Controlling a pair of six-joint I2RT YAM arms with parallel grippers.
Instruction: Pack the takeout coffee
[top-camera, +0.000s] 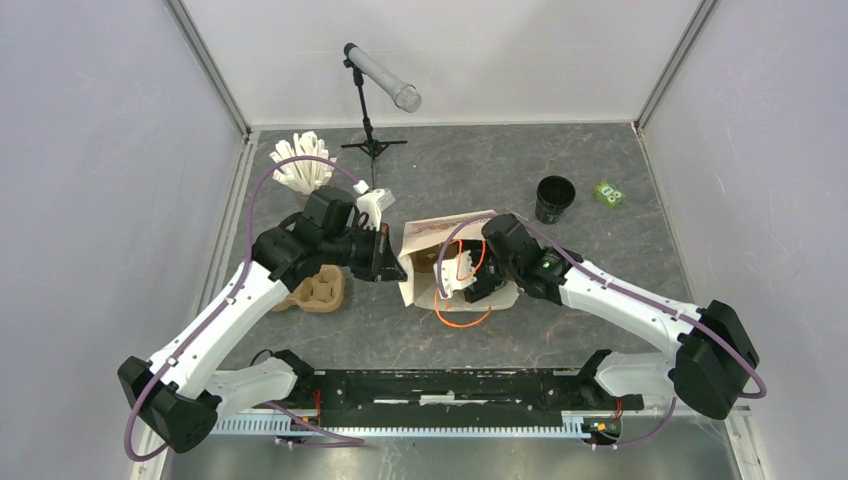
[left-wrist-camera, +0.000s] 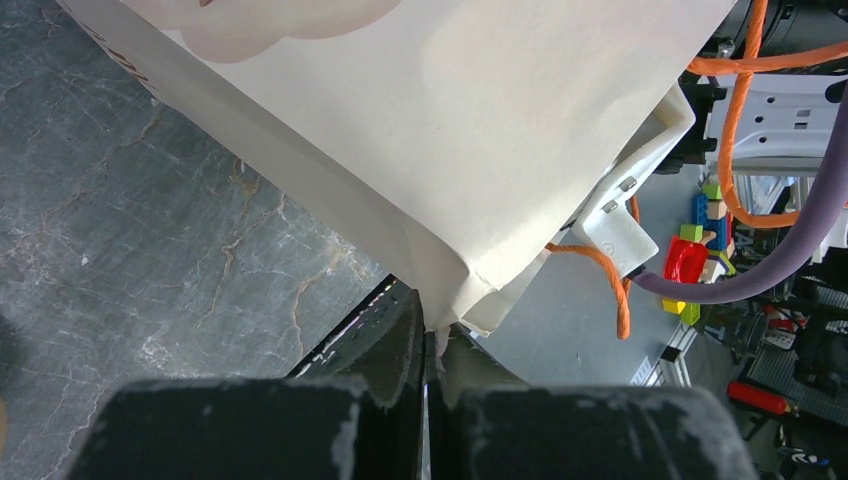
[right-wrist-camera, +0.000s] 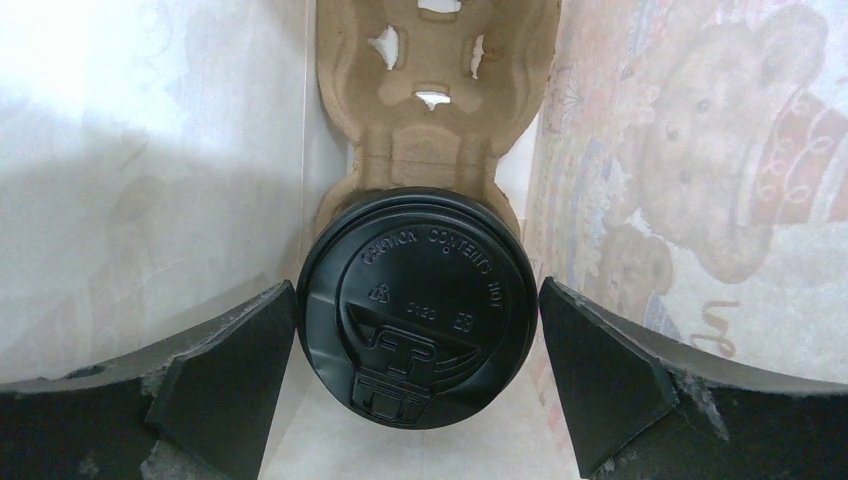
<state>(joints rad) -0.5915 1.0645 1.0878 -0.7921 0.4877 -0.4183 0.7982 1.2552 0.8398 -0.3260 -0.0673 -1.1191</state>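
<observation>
Cup (right-wrist-camera: 420, 310) sits in the bag (top-camera: 425, 240); right jaws released around it.

The lidded cup rests on a carrier (right-wrist-camera: 440, 120) at the bag's bottom. The right jaws stand wide, with a finger (right-wrist-camera: 225, 385) just beside each side of the lid and no grip that I can see. The left jaws are clenched on the bag's edge, propping the mouth. Risks, as I judge them:
- If I back the right arm out crooked, a finger could hook the lid and tip the cup.
- The orange cable (top-camera: 460, 323) could snag the rim and drag the bag.
- If the left pinch slips, the wall would fold onto the wrist.

Count: one bag; two carriers, the second (top-camera: 320, 290) on the worktop (top-camera: 480, 170); two black cups, the second (top-camera: 555, 198) looking unlidded and well apart; one bunch of white sticks (top-camera: 300, 165); one microphone (top-camera: 385, 82); one green box (top-camera: 608, 193).
</observation>
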